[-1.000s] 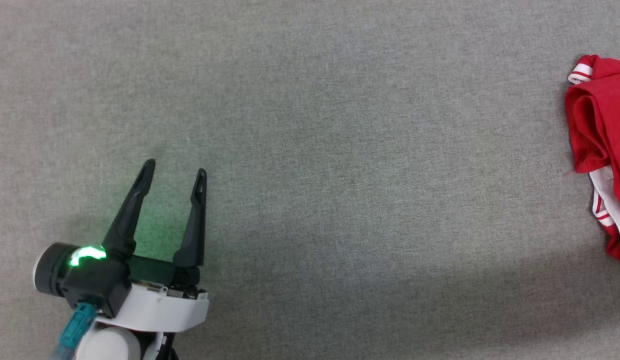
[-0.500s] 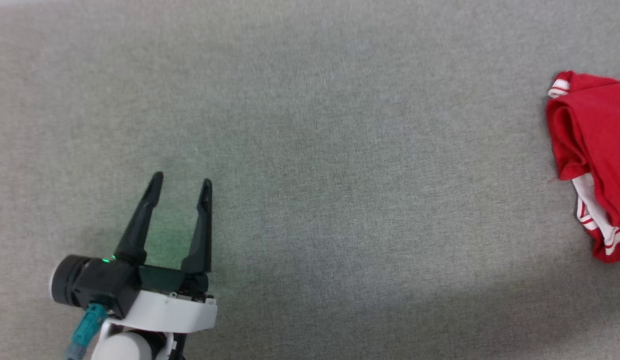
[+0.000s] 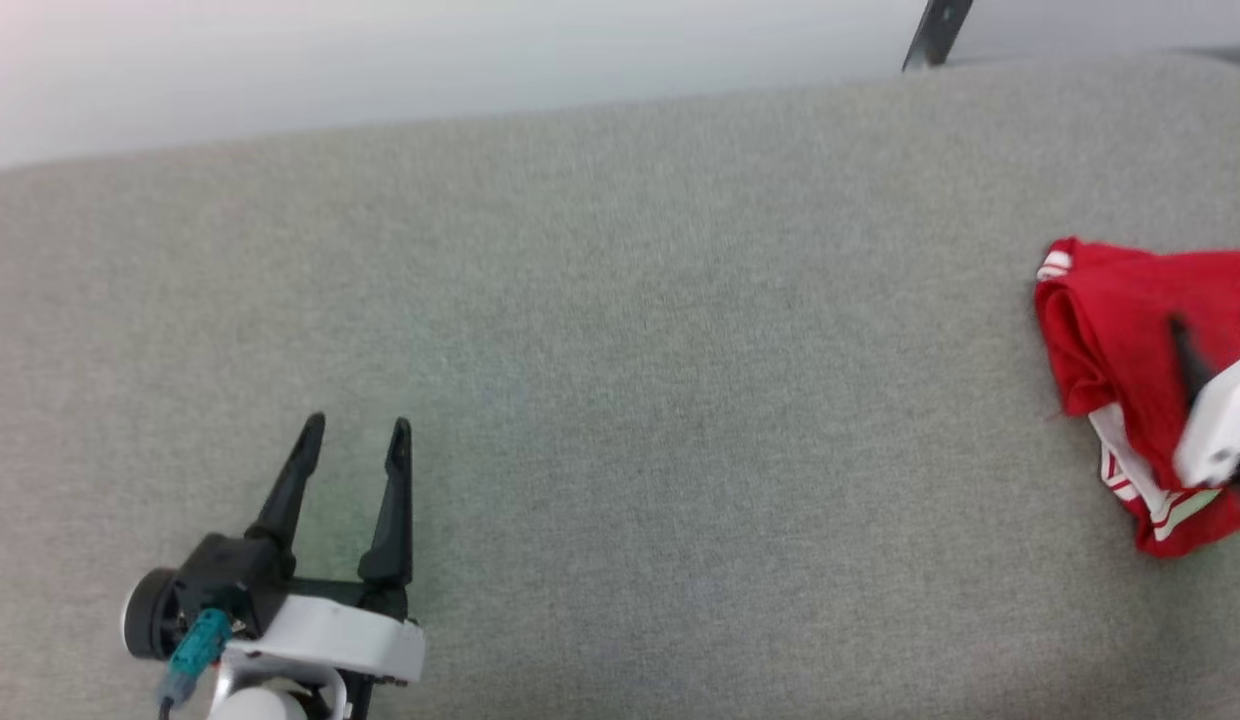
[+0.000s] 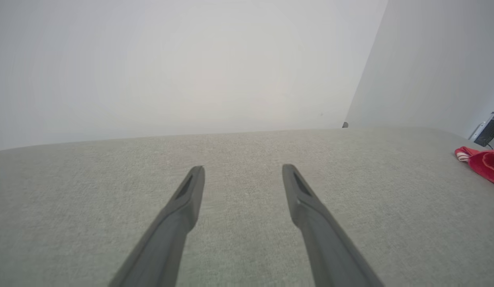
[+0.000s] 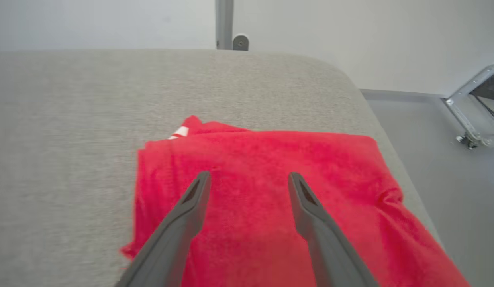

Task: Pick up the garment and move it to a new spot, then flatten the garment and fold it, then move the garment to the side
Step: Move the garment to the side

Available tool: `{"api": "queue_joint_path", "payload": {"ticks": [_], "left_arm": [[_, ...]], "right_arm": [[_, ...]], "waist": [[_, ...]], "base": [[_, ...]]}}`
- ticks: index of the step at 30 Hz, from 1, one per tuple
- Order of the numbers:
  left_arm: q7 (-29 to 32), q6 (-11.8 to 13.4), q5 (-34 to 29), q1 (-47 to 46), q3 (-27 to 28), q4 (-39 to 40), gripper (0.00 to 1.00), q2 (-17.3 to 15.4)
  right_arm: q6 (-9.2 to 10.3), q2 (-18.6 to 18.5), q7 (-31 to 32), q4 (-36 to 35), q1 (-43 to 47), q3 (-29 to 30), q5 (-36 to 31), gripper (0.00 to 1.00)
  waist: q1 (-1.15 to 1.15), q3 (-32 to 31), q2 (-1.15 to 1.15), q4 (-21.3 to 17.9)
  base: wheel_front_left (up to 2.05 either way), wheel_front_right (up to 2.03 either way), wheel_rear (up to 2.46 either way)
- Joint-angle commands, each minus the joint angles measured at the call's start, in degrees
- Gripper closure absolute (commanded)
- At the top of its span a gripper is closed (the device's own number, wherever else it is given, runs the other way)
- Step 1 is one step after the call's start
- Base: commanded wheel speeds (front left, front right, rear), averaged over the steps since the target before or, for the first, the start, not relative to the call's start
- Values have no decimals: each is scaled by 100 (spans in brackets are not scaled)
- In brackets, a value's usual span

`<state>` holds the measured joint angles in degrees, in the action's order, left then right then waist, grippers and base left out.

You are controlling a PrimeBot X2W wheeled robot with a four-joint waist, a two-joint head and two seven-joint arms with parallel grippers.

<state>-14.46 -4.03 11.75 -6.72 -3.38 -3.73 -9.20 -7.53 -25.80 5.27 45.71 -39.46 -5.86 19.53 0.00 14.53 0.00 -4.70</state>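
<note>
The garment (image 3: 1100, 310), a bright-red T-shirt with white striped sleeve trim, lies folded in a bundle at the right side of the grey table (image 3: 680, 400). My right gripper (image 3: 1215, 325) hovers over it, blurred, at the head view's right edge. In the right wrist view the right gripper (image 5: 250, 175) stands open just above the garment (image 5: 334, 167), with nothing between its fingers. My left gripper (image 3: 358, 425) is open and empty at the lower left, far from the shirt. In the left wrist view the left gripper (image 4: 243, 169) points across bare cloth, with the garment (image 4: 484, 161) at the far right.
The table's far edge meets a white wall (image 3: 430, 60). A metal post (image 3: 935, 30) stands behind it. In the right wrist view the garment lies close to the table's rounded right edge (image 5: 374, 115), with grey floor (image 5: 450, 167) and a metal frame (image 5: 468, 103) beyond.
The head camera has tilted up, bringing the table's far edge and the wall into view. My right gripper has come into the head view over the garment. The left gripper stays open.
</note>
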Motion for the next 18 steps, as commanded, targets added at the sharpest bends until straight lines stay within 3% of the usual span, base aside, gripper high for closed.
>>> {"api": "queue_joint_path", "payload": {"ticks": [1,9,18], "left_arm": [[-16,22,48,77,25,-111,0,-14],[-51,85,67,246,108,-644,0,-63],[-68,86,122,637,130,-768,0,-15]], "right_arm": [[10,141,-139,-130,228,-72,48,0],[10,958,-772,-918,1246,-290,69,0],[10,1340,-979,-1688,1984,72,-64,0]], "waist": [[0,-428,0,87],[0,-867,0,92],[0,-1332,0,105]], "base": [[0,0,0],[0,0,0],[0,0,0]]}}
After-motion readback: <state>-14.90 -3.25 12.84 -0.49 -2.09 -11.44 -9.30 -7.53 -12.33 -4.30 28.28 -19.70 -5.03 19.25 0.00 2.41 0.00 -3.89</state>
